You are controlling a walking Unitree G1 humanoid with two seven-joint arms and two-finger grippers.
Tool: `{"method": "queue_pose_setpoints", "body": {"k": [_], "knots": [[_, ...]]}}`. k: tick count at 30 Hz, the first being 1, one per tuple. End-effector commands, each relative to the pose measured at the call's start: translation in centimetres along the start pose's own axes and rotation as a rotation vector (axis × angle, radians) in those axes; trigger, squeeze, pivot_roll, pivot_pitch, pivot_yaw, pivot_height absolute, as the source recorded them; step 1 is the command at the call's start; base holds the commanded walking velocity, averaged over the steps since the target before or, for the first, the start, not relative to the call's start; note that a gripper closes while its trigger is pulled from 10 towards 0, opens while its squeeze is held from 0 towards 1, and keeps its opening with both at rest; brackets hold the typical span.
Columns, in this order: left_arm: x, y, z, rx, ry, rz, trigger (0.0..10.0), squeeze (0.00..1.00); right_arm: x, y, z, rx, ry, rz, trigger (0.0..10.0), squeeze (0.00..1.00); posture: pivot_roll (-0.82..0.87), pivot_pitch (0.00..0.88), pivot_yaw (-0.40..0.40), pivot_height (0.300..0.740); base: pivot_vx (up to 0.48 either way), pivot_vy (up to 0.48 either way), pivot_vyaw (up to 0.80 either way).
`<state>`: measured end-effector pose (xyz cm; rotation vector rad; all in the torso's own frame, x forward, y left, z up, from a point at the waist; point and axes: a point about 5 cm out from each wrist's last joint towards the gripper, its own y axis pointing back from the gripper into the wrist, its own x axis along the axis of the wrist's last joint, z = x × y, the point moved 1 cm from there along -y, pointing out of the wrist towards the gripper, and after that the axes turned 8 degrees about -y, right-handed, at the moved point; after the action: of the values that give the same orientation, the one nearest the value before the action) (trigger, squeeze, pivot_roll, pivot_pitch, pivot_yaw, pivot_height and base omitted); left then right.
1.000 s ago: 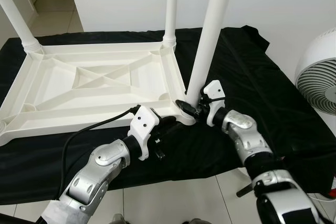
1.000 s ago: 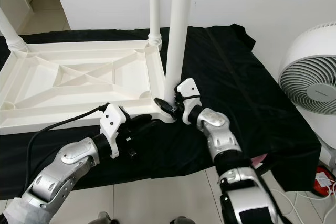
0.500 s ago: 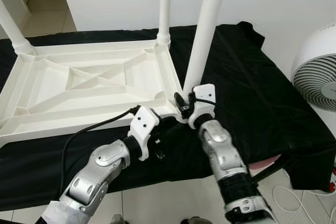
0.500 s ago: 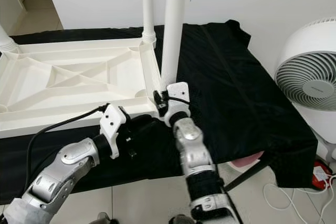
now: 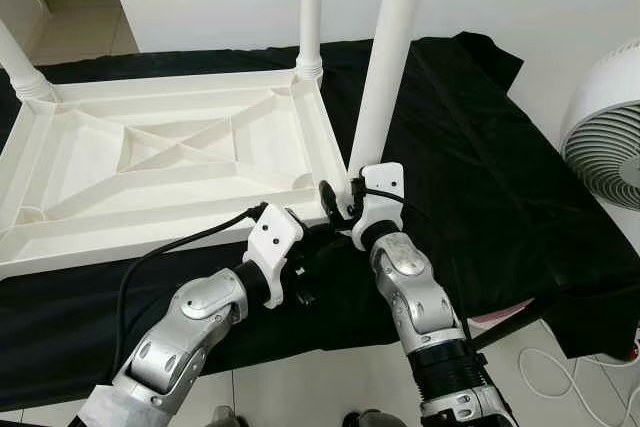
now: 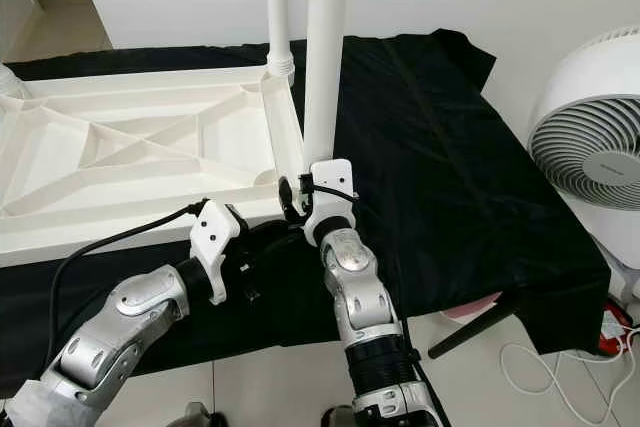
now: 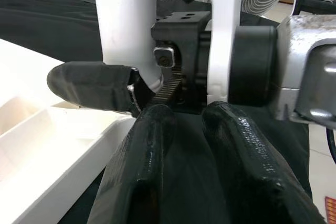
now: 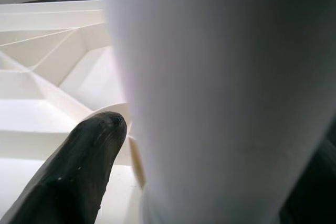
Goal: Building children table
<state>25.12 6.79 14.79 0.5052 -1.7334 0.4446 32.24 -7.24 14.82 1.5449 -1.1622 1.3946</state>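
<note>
White tabletop [image 5: 170, 162] lies upside down on a black cloth [image 5: 470, 147] covering the desk. Left pincer [image 5: 318, 252] sits just below the tabletop's near right corner, fingers [image 7: 152, 145] a little apart, holding nothing. Right pincer [image 5: 338, 209] is open around the base of the near upright leg [image 5: 390, 57] at that corner. A white fan [image 5: 610, 137] stands far right.

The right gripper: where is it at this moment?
In the left eye view the right gripper is open around the base of the near white table leg, at the near right corner of the upturned tabletop, beside the left gripper.
</note>
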Motion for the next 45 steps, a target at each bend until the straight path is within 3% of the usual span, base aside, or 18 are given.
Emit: {"method": "queue_pose_setpoints", "body": {"k": [1, 6, 7, 12, 15, 26, 27, 30, 31, 32, 33, 45], "knots": [[-0.2, 0.3, 0.5, -0.067, 0.008, -0.005, 10.0, 0.0, 0.0, 0.3, -0.1, 0.051, 0.004, -0.013, 10.0, 1.0, -0.03, 0.089, 0.006, 0.74, 0.0, 0.0, 0.0], [-0.2, 0.3, 0.5, -0.065, 0.005, -0.005, 10.0, 0.0, 0.1, 0.4, 0.7, 0.127, 0.037, -0.047, 10.0, 1.0, -0.03, 0.087, 0.007, 0.74, 0.0, 0.0, 0.0], [-0.2, 0.3, 0.5, -0.064, 0.004, -0.006, 10.0, 0.0, 0.2, 0.4, 1.1, 0.168, 0.051, -0.053, 10.0, 0.0, -0.03, 0.087, 0.007, 0.74, 0.0, 0.0, 0.0], [-0.2, 0.4, 0.4, -0.061, 0.002, -0.006, 10.0, 0.0, 0.5, 0.6, 2.1, 0.278, 0.105, -0.07, 10.0, 0.0, -0.03, 0.087, 0.007, 0.74, 0.0, 0.0, 0.0], [-0.2, 0.4, 0.4, -0.061, 0.001, -0.006, 10.0, 0.0, 0.9, 0.5, 3.0, 0.391, 0.208, -0.057, 10.0, 0.0, -0.02, 0.078, 0.006, 0.74, 0.0, 0.0, 0.0], [-0.1, 0.3, 0.3, -0.061, -0.001, -0.005, 10.0, 0.0, 1.0, -1.0, 4.0, 0.551, 0.289, -0.102, 10.0, 0.0, -0.01, 0.074, 0.003, 0.74, 0.0, 0.0, 0.0], [-0.1, 0.3, 0.3, -0.062, -0.001, -0.005, 10.0, 0.0, 0.9, -1.2, 4.0, 0.562, 0.296, -0.109, 7.4, 0.0, -0.01, 0.074, 0.003, 0.74, 0.0, 0.0, 0.0], [0.0, 0.4, 0.4, -0.066, 0.0, -0.005, 10.0, 0.0, 0.7, -1.4, 4.0, 0.57, 0.303, -0.117, 7.1, 0.0, -0.01, 0.073, 0.001, 0.74, 0.0, 0.0, 0.0], [0.0, 0.4, 0.5, -0.069, 0.002, -0.006, 10.0, 0.0, 0.6, -1.7, 4.0, 0.58, 0.309, -0.125, 0.9, 0.0, 0.0, 0.071, -0.002, 0.74, 0.0, 0.0, 0.0], [0.0, 0.4, 0.5, -0.069, 0.002, -0.006, 10.0, 0.0, 0.6, -1.7, 4.0, 0.58, 0.309, -0.125, 0.9, 0.0, 0.0, 0.071, -0.002, 0.74, 0.0, 0.0, 0.0], [0.0, 0.4, 0.6, -0.074, 0.003, -0.008, 10.0, 0.0, 0.3, -1.9, 4.1, 0.589, 0.316, -0.135, 0.0, 0.0, 0.01, 0.068, -0.004, 0.74, 0.0, 0.0, 0.0], [-0.2, 0.6, 1.0, -0.085, 0.005, -0.019, 10.0, 0.0, -0.8, -1.9, 4.3, 0.61, 0.295, -0.168, 0.0, 0.0, 0.01, 0.07, -0.009, 0.74, 0.0, 0.0, 0.0]]}}
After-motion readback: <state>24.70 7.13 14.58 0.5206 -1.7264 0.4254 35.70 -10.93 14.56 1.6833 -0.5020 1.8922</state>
